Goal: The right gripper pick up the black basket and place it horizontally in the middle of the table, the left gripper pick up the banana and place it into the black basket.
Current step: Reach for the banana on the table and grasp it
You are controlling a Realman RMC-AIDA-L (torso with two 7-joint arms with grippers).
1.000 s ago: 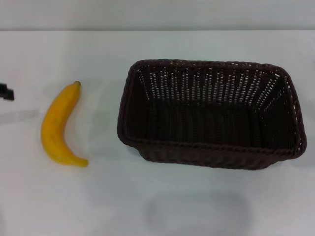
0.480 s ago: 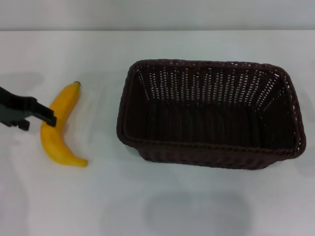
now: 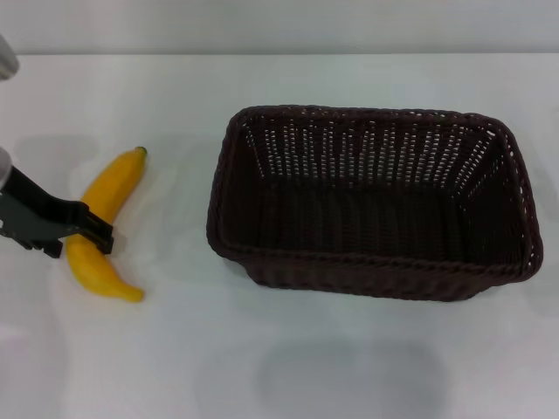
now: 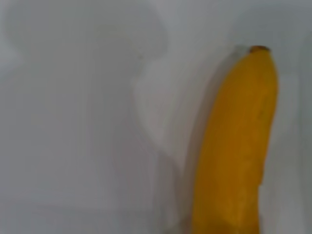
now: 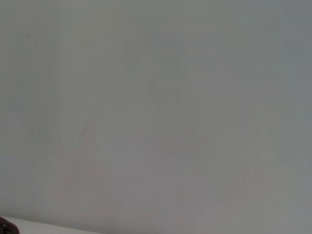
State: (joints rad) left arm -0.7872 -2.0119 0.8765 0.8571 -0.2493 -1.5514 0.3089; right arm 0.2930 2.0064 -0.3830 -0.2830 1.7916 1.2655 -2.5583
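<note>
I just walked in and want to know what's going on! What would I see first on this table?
First, the big black basket, open and empty, sitting on the white table a little to the robot's right. Then the bright yellow banana lying at the robot's left, apart from the basket. The left pincer reaches across the banana's middle.

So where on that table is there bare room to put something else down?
Bare table runs along the near edge in front of the black basket, and behind it. The strip between basket and banana is narrow; the left end effector crowds the banana.
</note>
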